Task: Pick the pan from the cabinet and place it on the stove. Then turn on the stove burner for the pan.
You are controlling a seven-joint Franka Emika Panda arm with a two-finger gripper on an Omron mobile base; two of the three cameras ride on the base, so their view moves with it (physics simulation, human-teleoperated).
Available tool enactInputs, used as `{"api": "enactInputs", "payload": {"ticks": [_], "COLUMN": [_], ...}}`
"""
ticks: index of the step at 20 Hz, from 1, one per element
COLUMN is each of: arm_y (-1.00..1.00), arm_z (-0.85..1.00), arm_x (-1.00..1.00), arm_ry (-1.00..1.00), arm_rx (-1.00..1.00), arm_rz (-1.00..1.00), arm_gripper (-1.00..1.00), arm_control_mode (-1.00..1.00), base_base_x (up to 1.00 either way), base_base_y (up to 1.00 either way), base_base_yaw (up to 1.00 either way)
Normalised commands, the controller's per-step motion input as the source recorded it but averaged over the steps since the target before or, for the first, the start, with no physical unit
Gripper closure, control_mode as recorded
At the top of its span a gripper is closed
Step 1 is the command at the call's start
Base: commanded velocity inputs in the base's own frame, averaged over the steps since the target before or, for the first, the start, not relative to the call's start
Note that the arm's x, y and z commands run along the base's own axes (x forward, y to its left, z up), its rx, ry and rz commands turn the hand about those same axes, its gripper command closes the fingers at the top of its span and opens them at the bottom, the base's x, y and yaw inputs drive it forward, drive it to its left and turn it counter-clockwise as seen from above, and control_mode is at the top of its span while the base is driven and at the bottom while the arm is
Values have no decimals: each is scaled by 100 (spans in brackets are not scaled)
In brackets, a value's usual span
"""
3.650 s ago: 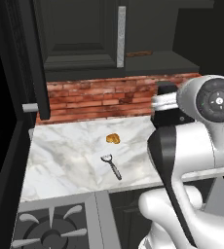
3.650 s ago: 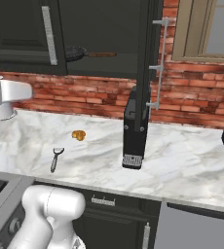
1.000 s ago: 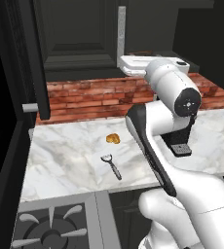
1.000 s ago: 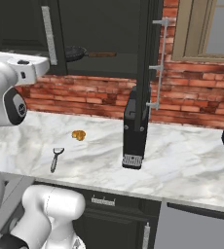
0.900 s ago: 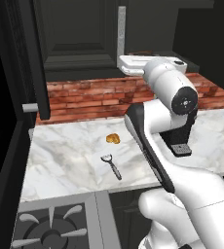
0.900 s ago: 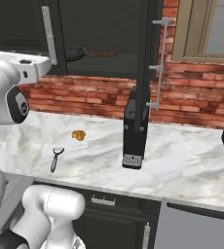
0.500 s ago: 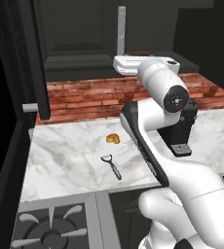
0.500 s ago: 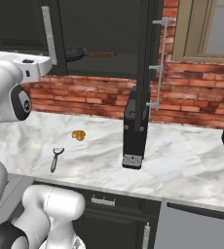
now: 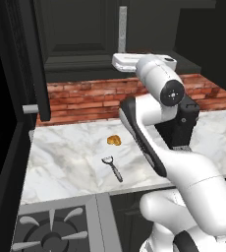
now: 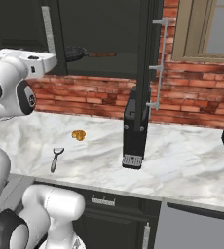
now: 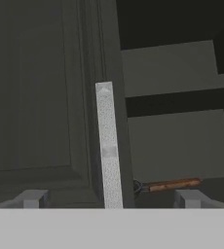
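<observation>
Two fingers [image 11: 32, 198] stand wide and empty; the reach is in hand. The cabinet's bar [image 10: 76, 53] handle lies between them, beyond; next move forward and close.

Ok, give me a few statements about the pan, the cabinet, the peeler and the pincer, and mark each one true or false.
1. The pan sits inside the cabinet. True.
2. The pincer is shut on the pan's handle. False: its fingers stand wide apart, holding nothing, in front of the cabinet's silver bar handle.
3. A peeler lies on the marble counter. True.
4. The pan already rests on the stove. False: it is on the cabinet shelf.
5. The peeler touches the small orange-brown piece. False: they lie apart.
</observation>
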Motion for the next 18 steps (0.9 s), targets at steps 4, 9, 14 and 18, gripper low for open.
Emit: {"api": "enactInputs", "payload": {"ticks": [4, 9, 14, 18], "arm_y": [11, 16, -2, -2], "arm_z": [-6, -4, 0, 0], "arm_x": [47, 42, 39, 34], "arm_ry": [5, 4, 0, 0], "arm_rx": [0, 0, 0, 0], "arm_rz": [0, 0, 1, 2], "arm_gripper": [-100, -100, -100, -100], "arm_control_mode": [-100, -100, -100, -100], "base_base_x": [0, 0, 0, 0], "base_base_y": [0, 0, 0, 0], "base_base_yaw": [0, 0, 0, 0]}}
